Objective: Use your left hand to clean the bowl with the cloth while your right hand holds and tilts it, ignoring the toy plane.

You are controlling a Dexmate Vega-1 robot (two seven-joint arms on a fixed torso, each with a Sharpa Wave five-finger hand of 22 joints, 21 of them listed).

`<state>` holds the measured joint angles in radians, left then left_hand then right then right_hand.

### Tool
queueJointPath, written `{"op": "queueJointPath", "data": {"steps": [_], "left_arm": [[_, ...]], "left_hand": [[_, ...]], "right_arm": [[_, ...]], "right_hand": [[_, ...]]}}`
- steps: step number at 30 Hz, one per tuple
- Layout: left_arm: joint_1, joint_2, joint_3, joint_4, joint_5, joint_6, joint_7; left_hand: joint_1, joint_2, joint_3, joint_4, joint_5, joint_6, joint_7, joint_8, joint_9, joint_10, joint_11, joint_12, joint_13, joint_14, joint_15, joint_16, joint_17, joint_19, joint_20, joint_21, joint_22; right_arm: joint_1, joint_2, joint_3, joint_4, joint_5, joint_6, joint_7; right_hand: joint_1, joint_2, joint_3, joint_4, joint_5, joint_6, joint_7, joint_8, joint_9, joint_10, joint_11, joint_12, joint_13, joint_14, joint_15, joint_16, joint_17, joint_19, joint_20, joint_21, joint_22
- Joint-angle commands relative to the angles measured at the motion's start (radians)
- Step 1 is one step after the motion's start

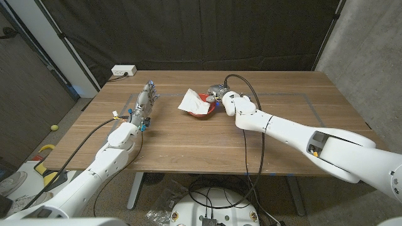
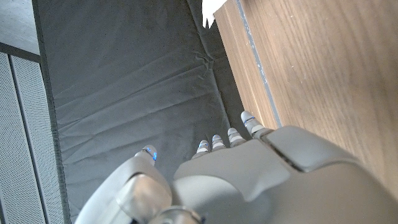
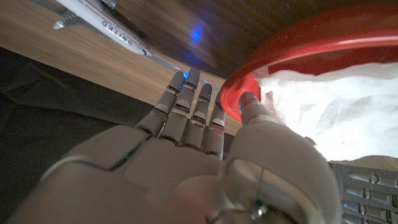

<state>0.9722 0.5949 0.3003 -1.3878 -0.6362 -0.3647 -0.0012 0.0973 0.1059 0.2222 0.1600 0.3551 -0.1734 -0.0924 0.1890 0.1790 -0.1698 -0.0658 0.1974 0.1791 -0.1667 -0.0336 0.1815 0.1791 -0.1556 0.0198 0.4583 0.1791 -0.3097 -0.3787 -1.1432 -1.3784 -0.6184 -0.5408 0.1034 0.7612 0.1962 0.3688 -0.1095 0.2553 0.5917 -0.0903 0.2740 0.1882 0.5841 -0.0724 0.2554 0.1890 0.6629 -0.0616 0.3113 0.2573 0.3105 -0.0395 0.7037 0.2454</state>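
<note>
Even indoor light, dark backdrop, soft shadows, white cloth [image 3: 336,106] overexposed, close-ups blurred

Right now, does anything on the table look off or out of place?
The white cloth lies draped in and over the red bowl, not in the left hand, which holds nothing. The right hand's thumb touches the bowl's rim.

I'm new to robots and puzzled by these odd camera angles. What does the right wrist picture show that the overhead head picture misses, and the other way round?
Right wrist view only: the toy plane with its lettering, and the right hand's thumb on the bowl's rim with the fingers behind it.

Head view only: the whole wooden table, the left hand holding nothing, and a white power strip.

Both: the right hand, the red bowl and the white cloth in it.
</note>
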Motion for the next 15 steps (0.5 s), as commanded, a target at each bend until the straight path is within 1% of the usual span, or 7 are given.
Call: {"op": "queueJointPath", "data": {"steps": [1, 4, 7, 8, 9, 10, 15], "left_arm": [[-0.009, -0.005, 0.004, 0.011, 0.001, -0.004, -0.004], [-0.011, -0.007, 0.003, 0.014, -0.001, -0.005, -0.005], [-0.012, -0.008, 0.003, 0.016, -0.001, -0.007, -0.003], [-0.012, -0.008, 0.002, 0.016, -0.001, -0.007, -0.002], [-0.012, -0.008, 0.002, 0.016, -0.001, -0.006, -0.001], [-0.012, -0.008, 0.001, 0.017, -0.001, -0.006, 0.0], [-0.017, -0.011, 0.002, 0.026, -0.003, -0.006, -0.004]], "left_hand": [[0.007, 0.02, -0.003, -0.003, 0.004, -0.086, -0.004, 0.003, 0.006, -0.034, -0.001, -0.001, 0.003, -0.076, -0.003, 0.002, 0.003, -0.003, 0.001, -0.001, 0.005], [0.007, 0.02, -0.003, -0.003, 0.004, -0.085, -0.005, 0.003, 0.006, -0.034, -0.001, 0.0, 0.003, -0.076, -0.004, 0.002, 0.003, -0.002, 0.001, -0.001, 0.005], [0.007, 0.02, -0.004, -0.003, 0.004, -0.085, -0.005, 0.003, 0.006, -0.034, -0.001, 0.0, 0.003, -0.075, -0.005, 0.003, 0.003, 0.0, 0.0, -0.001, 0.005], [0.007, 0.02, -0.004, -0.003, 0.004, -0.086, -0.004, 0.003, 0.006, -0.034, 0.0, 0.0, 0.003, -0.075, -0.003, 0.003, 0.003, -0.001, 0.001, -0.002, 0.005], [0.007, 0.02, -0.004, -0.003, 0.004, -0.086, -0.005, 0.003, 0.006, -0.034, 0.0, 0.0, 0.003, -0.075, -0.005, 0.003, 0.003, -0.001, 0.001, -0.002, 0.005], [0.007, 0.02, -0.004, -0.003, 0.004, -0.085, -0.004, 0.003, 0.006, -0.034, 0.0, 0.0, 0.003, -0.074, -0.003, 0.003, 0.002, -0.001, 0.001, -0.002, 0.005], [0.007, 0.022, -0.005, -0.002, 0.004, -0.085, -0.004, 0.004, 0.006, -0.033, 0.0, 0.0, 0.003, -0.074, -0.004, 0.003, 0.003, 0.001, 0.001, -0.003, 0.005]], "right_arm": [[-0.018, -0.013, -0.005, -0.006, -0.048, 0.005, -0.054], [-0.013, -0.014, -0.012, -0.006, -0.06, 0.002, -0.035], [0.004, -0.009, -0.024, 0.003, -0.066, -0.011, 0.02], [0.007, -0.007, -0.024, 0.006, -0.063, -0.017, 0.036], [0.009, -0.005, -0.022, 0.008, -0.056, -0.018, 0.05], [0.012, -0.002, -0.023, 0.01, -0.054, -0.023, 0.062], [0.029, 0.011, -0.042, 0.025, -0.066, -0.039, 0.098]], "right_hand": [[0.052, -0.005, 0.028, -0.017, 0.005, 0.031, -0.011, 0.0, 0.001, 0.038, -0.011, 0.007, 0.003, 0.041, -0.167, 0.027, 0.018, 0.023, -0.07, 0.033, 0.013], [0.133, -0.021, 0.04, -0.059, 0.004, 0.024, -0.02, -0.021, 0.0, 0.042, -0.016, -0.005, 0.003, 0.085, -0.173, 0.067, 0.045, 0.037, -0.073, 0.073, 0.03], [0.19, -0.042, 0.03, -0.072, 0.001, 0.0, -0.022, -0.044, 0.001, 0.03, -0.017, -0.022, 0.004, 0.107, -0.172, 0.102, 0.073, 0.036, -0.07, 0.107, 0.048], [0.199, -0.072, 0.008, -0.069, -0.003, -0.029, -0.018, -0.061, 0.002, 0.016, -0.006, -0.033, 0.005, 0.109, -0.165, 0.115, 0.084, 0.032, -0.065, 0.123, 0.057], [0.188, -0.088, -0.008, -0.058, -0.005, -0.057, -0.016, -0.074, 0.002, 0.004, -0.001, -0.04, 0.006, 0.11, -0.163, 0.121, 0.088, 0.026, -0.061, 0.132, 0.063], [0.16, -0.113, -0.035, -0.042, -0.008, -0.091, 0.003, -0.087, 0.003, -0.006, 0.009, -0.047, 0.007, 0.108, -0.154, 0.123, 0.09, 0.017, -0.052, 0.142, 0.069], [0.131, -0.142, -0.071, -0.028, -0.006, -0.16, 0.018, -0.102, 0.004, -0.052, 0.019, -0.066, 0.009, 0.082, -0.154, 0.122, 0.095, -0.006, -0.042, 0.158, 0.081]]}}
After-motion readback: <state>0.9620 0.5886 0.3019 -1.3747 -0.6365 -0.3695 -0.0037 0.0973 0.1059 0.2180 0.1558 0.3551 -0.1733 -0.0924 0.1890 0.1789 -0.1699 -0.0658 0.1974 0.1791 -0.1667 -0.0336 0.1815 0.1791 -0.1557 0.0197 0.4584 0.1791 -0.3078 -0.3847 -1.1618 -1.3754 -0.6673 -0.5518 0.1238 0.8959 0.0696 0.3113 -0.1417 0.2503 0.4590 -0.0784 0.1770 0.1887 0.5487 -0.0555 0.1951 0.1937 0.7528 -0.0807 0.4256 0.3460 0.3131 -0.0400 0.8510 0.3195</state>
